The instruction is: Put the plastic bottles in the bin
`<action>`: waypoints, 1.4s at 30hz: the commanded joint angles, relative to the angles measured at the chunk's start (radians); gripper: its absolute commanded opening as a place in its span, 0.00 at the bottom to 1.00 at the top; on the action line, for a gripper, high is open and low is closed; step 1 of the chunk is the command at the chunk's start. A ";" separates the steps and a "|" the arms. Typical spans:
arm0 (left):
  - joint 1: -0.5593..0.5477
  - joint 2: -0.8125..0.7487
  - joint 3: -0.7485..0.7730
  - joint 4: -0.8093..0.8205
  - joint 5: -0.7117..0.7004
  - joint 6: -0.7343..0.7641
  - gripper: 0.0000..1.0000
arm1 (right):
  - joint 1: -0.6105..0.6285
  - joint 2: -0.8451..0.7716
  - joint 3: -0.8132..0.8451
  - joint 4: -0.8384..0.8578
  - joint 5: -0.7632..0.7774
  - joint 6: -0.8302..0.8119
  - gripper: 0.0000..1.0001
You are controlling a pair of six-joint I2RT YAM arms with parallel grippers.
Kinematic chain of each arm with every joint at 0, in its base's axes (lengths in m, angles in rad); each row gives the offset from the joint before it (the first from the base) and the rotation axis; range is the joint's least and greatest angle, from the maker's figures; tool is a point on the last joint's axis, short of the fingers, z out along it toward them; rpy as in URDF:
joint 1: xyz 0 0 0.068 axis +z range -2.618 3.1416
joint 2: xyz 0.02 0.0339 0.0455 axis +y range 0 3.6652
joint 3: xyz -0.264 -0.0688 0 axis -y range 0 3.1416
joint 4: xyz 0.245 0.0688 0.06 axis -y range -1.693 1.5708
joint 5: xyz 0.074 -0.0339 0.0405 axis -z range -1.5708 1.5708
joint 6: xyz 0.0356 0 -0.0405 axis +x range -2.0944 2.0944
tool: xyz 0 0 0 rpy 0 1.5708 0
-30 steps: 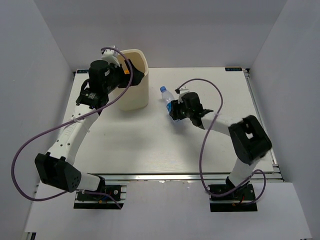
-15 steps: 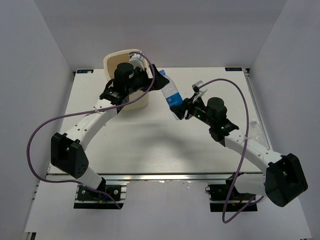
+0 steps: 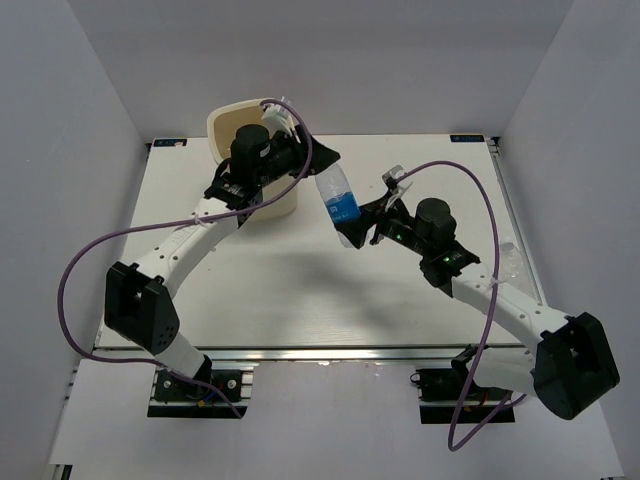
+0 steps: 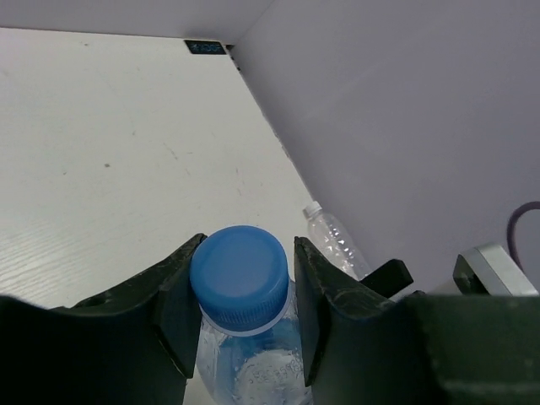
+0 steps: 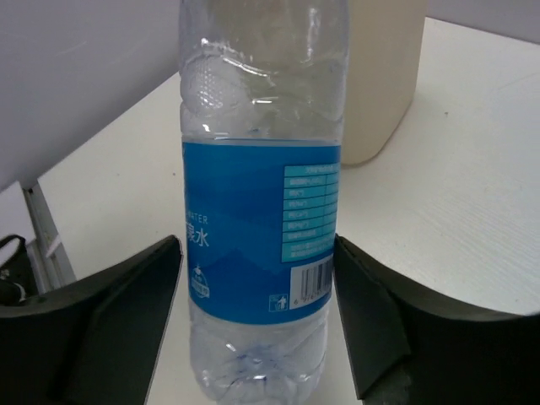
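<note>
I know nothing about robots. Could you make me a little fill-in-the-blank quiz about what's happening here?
1. The label on the bottle is ___.
2. The left gripper has its jaws on either side of the bottle's ___.
3. The gripper at the bottle's base is the ___ one.
4. The bin stands beside the ___ arm.

Missing words: blue; cap; right; left

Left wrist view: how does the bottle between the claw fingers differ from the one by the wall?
The near bottle has a blue cap; the far bottle has a pale one. The near bottle is in the air between the left claw and right claw; the far bottle lies by the wall, untouched. The near bottle shows a blue label; the far bottle shows none. Both are clear plastic.
</note>
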 commanded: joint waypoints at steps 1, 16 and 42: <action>-0.001 -0.053 -0.001 -0.061 -0.061 0.079 0.00 | 0.002 -0.046 0.026 0.023 0.031 -0.009 0.85; 0.218 0.051 0.538 -0.305 -0.236 0.128 0.00 | -0.024 -0.156 -0.009 -0.227 0.515 -0.038 0.89; 0.402 0.195 0.594 -0.362 -0.344 0.142 0.98 | -0.797 -0.152 -0.052 -0.585 0.874 0.042 0.89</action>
